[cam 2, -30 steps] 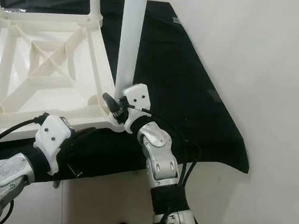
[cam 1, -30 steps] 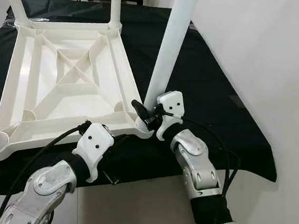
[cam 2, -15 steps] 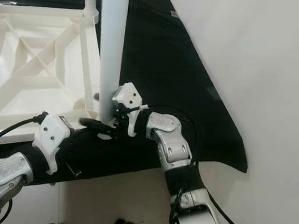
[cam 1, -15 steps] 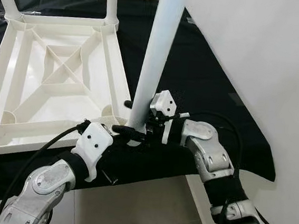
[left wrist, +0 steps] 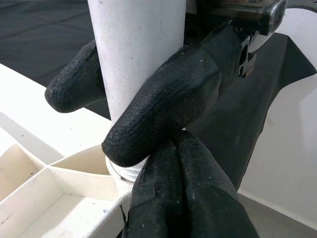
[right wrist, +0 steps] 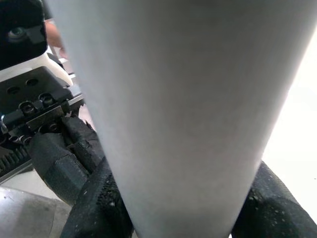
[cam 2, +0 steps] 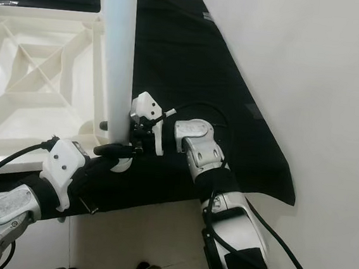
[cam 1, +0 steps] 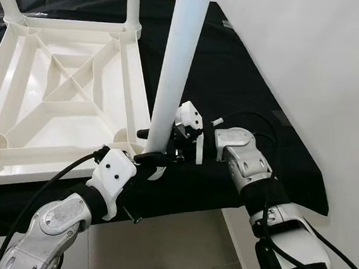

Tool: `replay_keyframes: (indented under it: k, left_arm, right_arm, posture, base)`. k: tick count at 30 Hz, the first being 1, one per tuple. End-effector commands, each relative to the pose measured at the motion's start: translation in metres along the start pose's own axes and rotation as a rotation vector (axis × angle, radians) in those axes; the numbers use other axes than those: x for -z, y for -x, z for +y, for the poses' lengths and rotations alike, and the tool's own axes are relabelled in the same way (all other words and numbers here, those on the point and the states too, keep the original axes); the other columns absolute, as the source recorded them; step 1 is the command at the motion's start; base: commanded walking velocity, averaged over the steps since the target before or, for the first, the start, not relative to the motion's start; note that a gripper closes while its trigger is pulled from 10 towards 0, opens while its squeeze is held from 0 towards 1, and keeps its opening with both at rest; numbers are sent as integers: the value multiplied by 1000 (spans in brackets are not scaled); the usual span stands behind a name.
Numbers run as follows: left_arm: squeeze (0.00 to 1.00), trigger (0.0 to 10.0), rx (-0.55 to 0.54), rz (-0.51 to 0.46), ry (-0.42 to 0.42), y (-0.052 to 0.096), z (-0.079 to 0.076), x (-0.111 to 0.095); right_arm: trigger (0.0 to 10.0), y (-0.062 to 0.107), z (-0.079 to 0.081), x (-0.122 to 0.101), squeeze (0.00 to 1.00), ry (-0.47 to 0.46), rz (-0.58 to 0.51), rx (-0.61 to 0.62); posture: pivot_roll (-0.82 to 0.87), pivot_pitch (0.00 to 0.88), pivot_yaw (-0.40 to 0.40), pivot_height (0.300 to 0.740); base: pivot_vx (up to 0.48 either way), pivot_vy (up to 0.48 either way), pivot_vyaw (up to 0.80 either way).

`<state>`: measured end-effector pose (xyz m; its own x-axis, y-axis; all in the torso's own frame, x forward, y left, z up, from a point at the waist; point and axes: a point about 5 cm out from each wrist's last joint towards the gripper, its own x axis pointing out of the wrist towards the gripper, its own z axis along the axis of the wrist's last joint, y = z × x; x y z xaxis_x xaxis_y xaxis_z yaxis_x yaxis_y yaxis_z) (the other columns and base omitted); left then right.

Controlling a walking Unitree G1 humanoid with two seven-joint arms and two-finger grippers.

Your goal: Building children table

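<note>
The right [cam 1: 163,147] gripper is closed around the leg [cam 1: 172,76] at the tabletop's [cam 1: 35,117] near right corner; keep it upright while twisting it into the socket.

Even, bright indoor light is seen in both eye views, with little shadow cast on the black-draped bench [cam 1: 247,96]. The white plastic tubular leg [cam 1: 177,64] is slightly overexposed toward 12 o'clock. In the right wrist view the leg [right wrist: 188,99] is rendered soft and out of focus, washed pale at 3 o'clock.
</note>
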<state>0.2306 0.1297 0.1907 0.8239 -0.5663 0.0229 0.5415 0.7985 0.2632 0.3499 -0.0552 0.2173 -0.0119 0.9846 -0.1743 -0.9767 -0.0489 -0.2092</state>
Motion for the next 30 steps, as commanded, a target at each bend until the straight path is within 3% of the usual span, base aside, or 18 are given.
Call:
replay_keyframes:
  k: [1,6,10,12,13,14,15,16,18,20,27,28,29,30]
  left_arm:
    - [0,10000,-2,-1,3,1,-2,-1]
    - [0,10000,-1,0,7,1,-3,0]
    - [0,10000,5,1,11,2,-4,1]
    - [0,10000,5,1,10,2,-4,1]
    - [0,10000,5,2,11,3,-3,1]
    - [0,10000,4,4,11,3,-1,1]
    - [0,10000,4,6,11,4,0,2]
    - [0,10000,5,10,12,5,1,3]
    - [0,10000,8,14,16,5,1,4]
    - [0,10000,12,15,23,4,0,5]
    - [0,10000,17,11,25,2,-2,4]
    - [0,10000,9,13,19,3,1,4]
    - [0,10000,4,13,14,3,2,4]
    - [0,10000,4,13,14,3,2,4]
  right_arm:
    - [0,-3,6,11,0,-47,15,-55]
    - [0,3,5,17,0,-53,18,-30]
    - [0,19,0,32,0,-61,40,275]
    - [0,21,1,34,0,-69,39,343]
    - [0,16,5,44,0,-102,19,618]
    - [0,17,15,54,0,-118,37,819]
    - [0,18,26,60,0,-119,63,918]
    - [0,16,39,65,0,-93,106,946]
    - [0,13,44,60,0,2,148,919]
    - [0,12,39,56,0,-79,102,923]
    - [0,4,37,61,0,-127,118,829]
    - [6745,1,39,59,0,-152,113,826]
    - [10000,-2,40,57,0,-166,96,820]
    - [10000,-2,40,57,0,-166,96,820]
  posture:
    - [116,225,-171,740]
    - [112,223,-171,740]
    - [97,220,-179,740]
    - [96,220,-180,740]
    - [84,222,-177,740]
    - [82,229,-167,740]
    - [76,236,-154,740]
    - [70,229,-147,740]
    - [67,225,-145,740]
    - [51,221,-135,740]
    - [69,219,-147,740]
    - [74,219,-146,740]
    - [81,217,-148,740]
    - [81,217,-148,740]
  base:
    - [0,0,0]
    - [0,0,0]
    - [0,0,0]
    - [0,0,0]
    - [0,0,0]
    - [0,0,0]
    - [0,0,0]
    - [0,0,0]
    - [0,0,0]
    - [0,0,0]
    - [0,0,0]
    - [0,0,0]
    - [0,0,0]
    - [0,0,0]
